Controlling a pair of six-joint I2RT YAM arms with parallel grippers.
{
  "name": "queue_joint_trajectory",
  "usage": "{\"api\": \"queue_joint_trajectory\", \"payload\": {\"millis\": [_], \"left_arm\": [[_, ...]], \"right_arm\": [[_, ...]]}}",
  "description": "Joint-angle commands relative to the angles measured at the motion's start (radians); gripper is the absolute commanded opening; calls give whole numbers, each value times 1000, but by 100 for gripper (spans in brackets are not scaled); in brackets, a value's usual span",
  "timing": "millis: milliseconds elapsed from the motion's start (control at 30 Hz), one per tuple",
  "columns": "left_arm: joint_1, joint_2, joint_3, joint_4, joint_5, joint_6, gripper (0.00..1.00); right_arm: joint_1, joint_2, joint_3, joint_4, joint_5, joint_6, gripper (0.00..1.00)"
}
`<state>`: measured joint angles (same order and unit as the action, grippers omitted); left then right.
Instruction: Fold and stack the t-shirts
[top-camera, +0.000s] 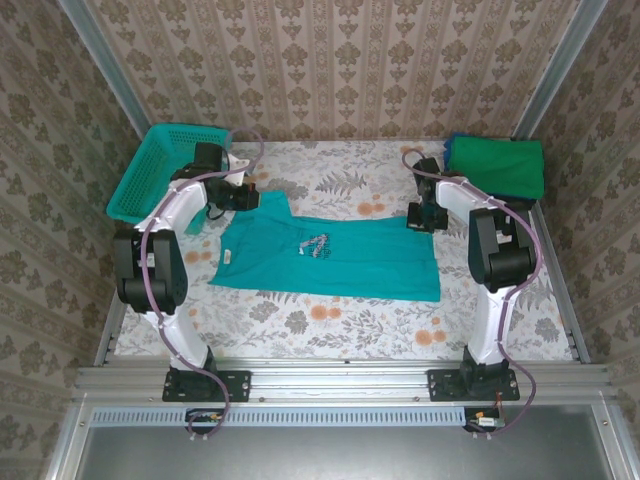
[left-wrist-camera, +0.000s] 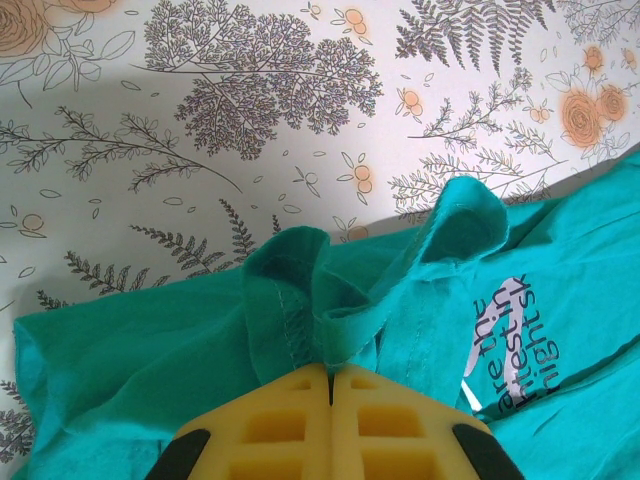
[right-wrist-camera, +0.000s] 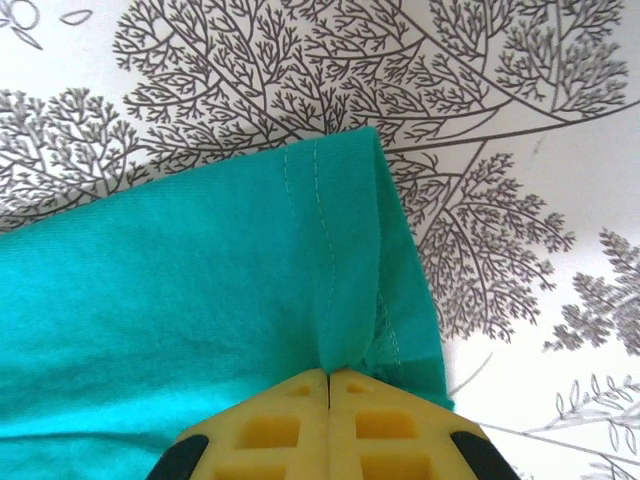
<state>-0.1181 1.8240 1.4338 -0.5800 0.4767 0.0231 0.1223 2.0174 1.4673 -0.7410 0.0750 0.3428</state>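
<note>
While flat, t-shirt (top-camera: 330, 265) crosswise, hem rightward

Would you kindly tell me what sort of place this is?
Likely a mock-up robot laundry cell: wallpapered panels enclose a floral-covered table, an aluminium rail fronts it, and a teal t-shirt lies spread.

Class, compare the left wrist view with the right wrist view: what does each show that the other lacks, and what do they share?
Left wrist: printed lettering on the teal t-shirt, bunched cloth, orange flowers on the tablecloth. Right wrist: a double-stitched hem at the shirt's corner, lying flat. Both: a yellow gripper, the left gripper or the right gripper, shut on teal cloth.
</note>
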Motion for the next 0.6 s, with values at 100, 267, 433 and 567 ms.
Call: {"api": "queue_joint_trajectory", "payload": {"millis": [100,267,433,567], "left_arm": [[24,-40,77,-10,32,-37,0],[24,26,234,-50,36,-30,0],[24,97,352,-88,66,-17,0],[25,138,396,-126,63,3,0]], "right_arm": [[-5,-126,74,-59,20,-7,0],[-31,-53,206,-105,-11,-15,0],[-70,6,326,-138,-71,-18,0],[-82,63,436,-190,-101,-42,0]]}}
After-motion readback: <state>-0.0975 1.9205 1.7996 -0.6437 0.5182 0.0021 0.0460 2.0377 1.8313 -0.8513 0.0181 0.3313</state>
